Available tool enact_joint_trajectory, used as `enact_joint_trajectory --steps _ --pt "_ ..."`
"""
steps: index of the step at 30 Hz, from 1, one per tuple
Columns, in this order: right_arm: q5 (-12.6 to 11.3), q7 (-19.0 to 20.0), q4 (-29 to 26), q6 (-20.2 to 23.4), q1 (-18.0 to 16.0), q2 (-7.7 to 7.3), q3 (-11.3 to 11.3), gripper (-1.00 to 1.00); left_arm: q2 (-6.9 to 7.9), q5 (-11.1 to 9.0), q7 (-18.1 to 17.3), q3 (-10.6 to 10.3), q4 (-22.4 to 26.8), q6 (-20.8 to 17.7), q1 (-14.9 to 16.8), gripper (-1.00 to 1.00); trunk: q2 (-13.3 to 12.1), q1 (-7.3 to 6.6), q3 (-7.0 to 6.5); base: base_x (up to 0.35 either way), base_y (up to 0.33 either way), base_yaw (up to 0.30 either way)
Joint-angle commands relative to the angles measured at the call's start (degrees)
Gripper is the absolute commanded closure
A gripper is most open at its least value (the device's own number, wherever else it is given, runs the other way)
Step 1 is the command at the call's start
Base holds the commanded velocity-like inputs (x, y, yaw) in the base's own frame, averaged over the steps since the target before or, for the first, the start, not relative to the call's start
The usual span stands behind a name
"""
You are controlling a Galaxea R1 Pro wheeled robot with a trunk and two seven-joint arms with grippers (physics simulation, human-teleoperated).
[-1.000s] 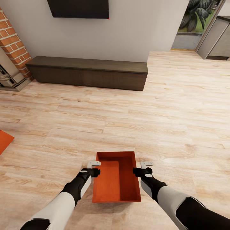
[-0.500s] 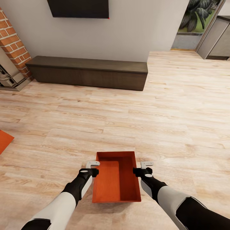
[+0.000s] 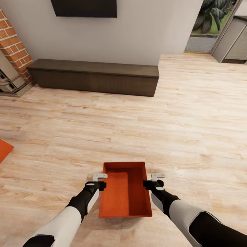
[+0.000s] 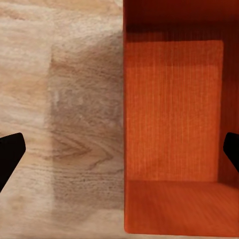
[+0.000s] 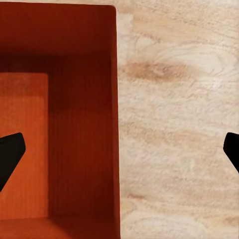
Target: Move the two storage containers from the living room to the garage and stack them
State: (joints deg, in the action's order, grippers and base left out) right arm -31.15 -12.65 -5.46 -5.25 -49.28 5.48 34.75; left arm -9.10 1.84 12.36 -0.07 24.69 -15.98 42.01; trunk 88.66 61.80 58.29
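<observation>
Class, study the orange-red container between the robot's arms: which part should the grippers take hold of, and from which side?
Grip the two long side walls of the container, coming down from above. It is topless with thin upright walls, and the open left gripper and right gripper each straddle one wall's rim.

The light wood-plank floor (image 3: 192, 113) carries two orange-red containers (image 3: 125, 190) (image 3: 4, 151) and a long dark cabinet (image 3: 92, 77).

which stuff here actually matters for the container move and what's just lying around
Part of the job:
- storage container on the wood floor between the arms
- second container, a corner at the head view's left edge
- left gripper and right gripper, open astride its side walls

Just around:
- long dark cabinet
- brick fireplace
- wall screen
</observation>
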Motion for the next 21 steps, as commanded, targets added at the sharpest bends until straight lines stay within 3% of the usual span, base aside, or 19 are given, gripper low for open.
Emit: enact_joint_trajectory --steps 1,21 --pt "-0.6 -0.2 0.0 -0.2 0.0 -0.01 0.5 -1.00 0.01 0.2 0.1 0.0 0.1 -0.4 0.0 -1.00 0.4 0.22 0.22 0.000 0.000 0.000" --pt "-1.0 -0.2 1.7 -0.2 0.0 0.23 0.5 -1.00 0.00 0.0 0.0 0.0 -0.2 -0.4 0.0 -1.00 8.5 4.62 3.81 0.000 0.000 0.000"
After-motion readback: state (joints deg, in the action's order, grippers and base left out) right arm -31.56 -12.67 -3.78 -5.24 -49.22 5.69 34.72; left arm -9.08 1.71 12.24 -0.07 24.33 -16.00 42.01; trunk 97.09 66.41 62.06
